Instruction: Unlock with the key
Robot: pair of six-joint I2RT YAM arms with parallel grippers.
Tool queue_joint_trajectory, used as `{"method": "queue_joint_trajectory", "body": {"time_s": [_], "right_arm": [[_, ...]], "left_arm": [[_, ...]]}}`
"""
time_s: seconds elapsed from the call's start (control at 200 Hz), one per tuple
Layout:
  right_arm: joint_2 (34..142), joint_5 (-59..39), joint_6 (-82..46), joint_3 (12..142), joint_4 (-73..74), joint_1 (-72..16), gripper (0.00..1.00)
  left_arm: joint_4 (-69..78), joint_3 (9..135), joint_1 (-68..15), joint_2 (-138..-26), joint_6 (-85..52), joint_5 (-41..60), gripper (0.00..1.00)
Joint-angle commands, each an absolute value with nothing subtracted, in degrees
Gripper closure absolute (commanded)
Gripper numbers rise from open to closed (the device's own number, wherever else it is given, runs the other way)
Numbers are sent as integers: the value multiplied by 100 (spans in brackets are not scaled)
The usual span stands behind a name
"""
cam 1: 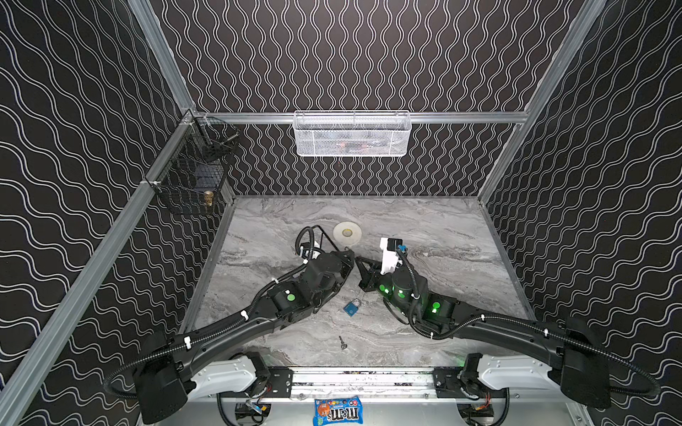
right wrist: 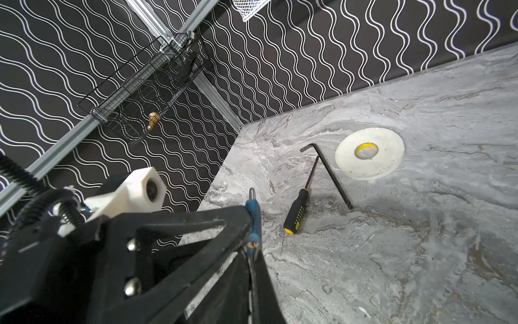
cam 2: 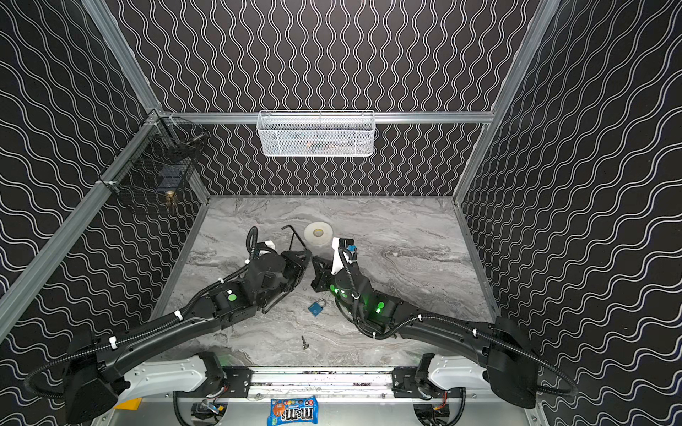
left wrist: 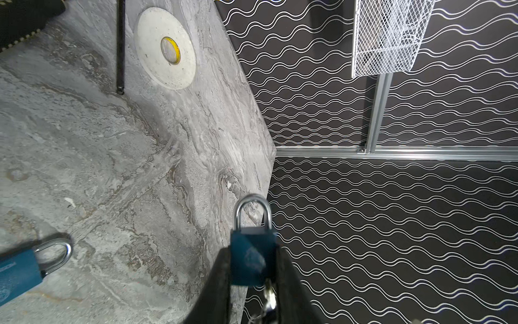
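My left pincer (left wrist: 252,265) is clamped on the padlock (left wrist: 251,246). My right pincer (right wrist: 253,262), closed on the key (left wrist: 269,293), has the lock's base dead ahead (blade seemingly in line with the body).

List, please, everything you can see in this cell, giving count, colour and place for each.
padlock: 2, blue, one in the left gripper, another lying on the table
key: 2, silver, one at the held padlock's base, another loose near the table's front edge
tape roll: 1, white with yellow core, far middle of the table
hex key: 1, black, beside the tape roll
screwdriver: 1, black and yellow handle, beside the hex key
mesh basket: 1, white, back rail
wire basket: 1, black, left rail
brass item: 1, inside the wire basket
candy pack: 1, blue, below the table's front
left gripper: 1, black, shut on padlock
right gripper: 1, black, shut on the padlock's key
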State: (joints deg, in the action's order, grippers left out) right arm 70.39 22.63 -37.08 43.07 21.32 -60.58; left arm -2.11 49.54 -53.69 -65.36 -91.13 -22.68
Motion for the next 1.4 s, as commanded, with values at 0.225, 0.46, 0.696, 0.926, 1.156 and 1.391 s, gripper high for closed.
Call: {"method": "queue_joint_trajectory", "body": {"time_s": [0.225,0.46,0.696,0.926,1.156,1.391], "right_arm": [[6889,2329,-4014,4111,2302,-6047,100],[6914,2306,-4081,4083,2377,-6048,100],[6952,2223,-4041,4199,2514,-6047,100],[6933,2292,-4061,4227,2483,-6051,100],[7116,2175,-4244,4223,2522,-5930,100],[7124,1997,-4300,4281,2655,-5862,100]], "left_arm": [[142,4952,-5370,-6504,-9061,-2408,100],[235,4944,-5370,-6526,-9040,-2387,100],[207,4971,-5371,-6556,-9031,-2357,100],[236,4953,-5372,-6532,-9035,-2336,100],[294,4966,-5370,-6529,-8994,-2319,100],[321,4985,-5370,-6586,-8991,-2243,100]]}}
